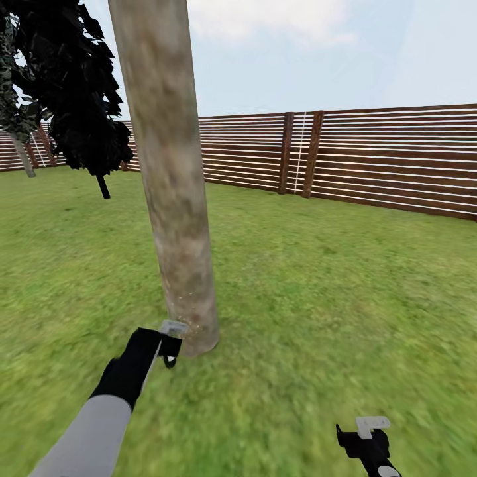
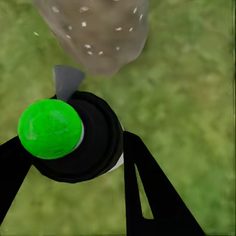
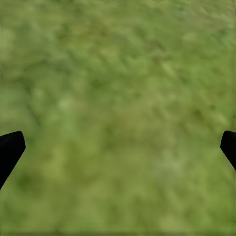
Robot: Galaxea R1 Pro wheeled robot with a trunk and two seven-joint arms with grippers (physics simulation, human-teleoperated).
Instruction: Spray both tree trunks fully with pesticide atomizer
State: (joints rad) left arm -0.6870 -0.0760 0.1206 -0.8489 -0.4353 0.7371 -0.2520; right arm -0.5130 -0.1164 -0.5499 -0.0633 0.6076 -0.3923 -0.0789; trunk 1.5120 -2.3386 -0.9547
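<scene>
The atomizer [image 2: 73,140], green-capped, is seen clasped by the left hand [image 2: 73,162] beside the speckled trunk [image 2: 98,34] base; from the head view the fence [image 1: 371,159] is added. The right hand [image 3: 118,147] is spread over grass [image 3: 118,88].

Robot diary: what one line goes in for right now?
left gripper: holding atomizer | aimed: tree trunk base | pesticide: specks on bark | right gripper: open, over grass

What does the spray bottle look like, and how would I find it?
Start at the thick grey-brown tree trunk rising from the grass. At its foot, the left end effector grips the atomizer, a round black bottle. Its bright green ball top and grey nozzle pointing at the speckled bark set it apart.
</scene>
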